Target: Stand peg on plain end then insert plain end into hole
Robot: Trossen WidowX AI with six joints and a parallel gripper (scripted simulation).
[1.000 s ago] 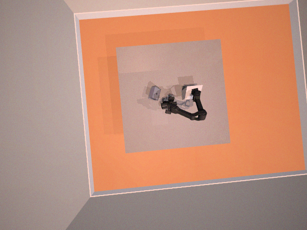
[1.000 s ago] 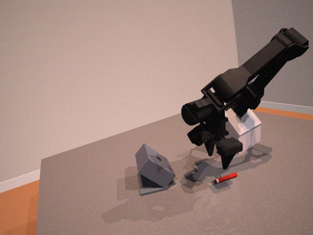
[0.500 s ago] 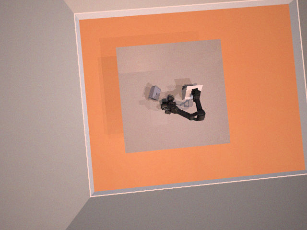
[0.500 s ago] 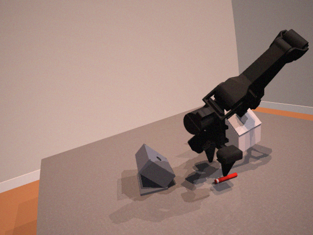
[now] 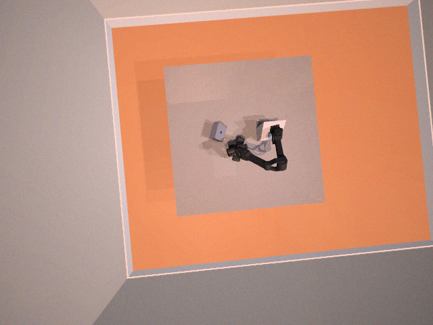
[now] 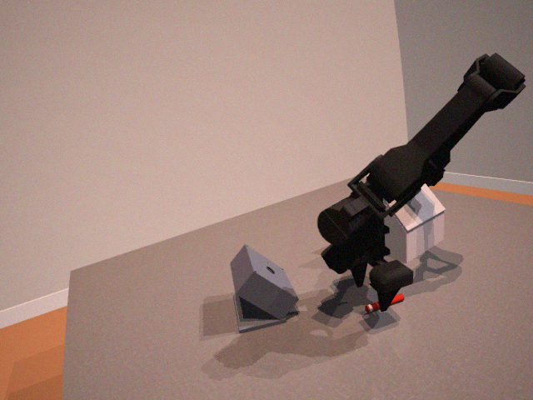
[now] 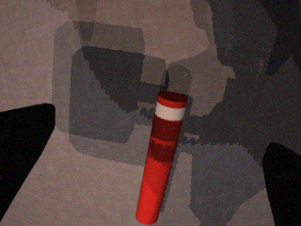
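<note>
The red peg [image 6: 399, 298] [image 7: 157, 181] lies on its side on the table [image 6: 141, 292]. In the wrist view its white-banded end is at the top and its plain end at the bottom. My gripper [image 6: 371, 297] [image 7: 162, 135] is wide open and low over the peg, pointing down. In the wrist view one finger is on each side of the peg, with gaps between. The peg is hidden under the arm in the top view. The grey sloped panel [image 5: 216, 129] [image 6: 257, 261] stands apart from the gripper, with one dark, empty-looking hole [image 5: 220, 132] [image 6: 270, 269] in its face.
A white box-like block with a sloped top [image 5: 279, 124] [image 6: 412, 248] stands behind the gripper in the exterior view, near the arm's base. Shadows of the arm fall across the table around the peg. An orange floor [image 5: 367, 122] surrounds the table.
</note>
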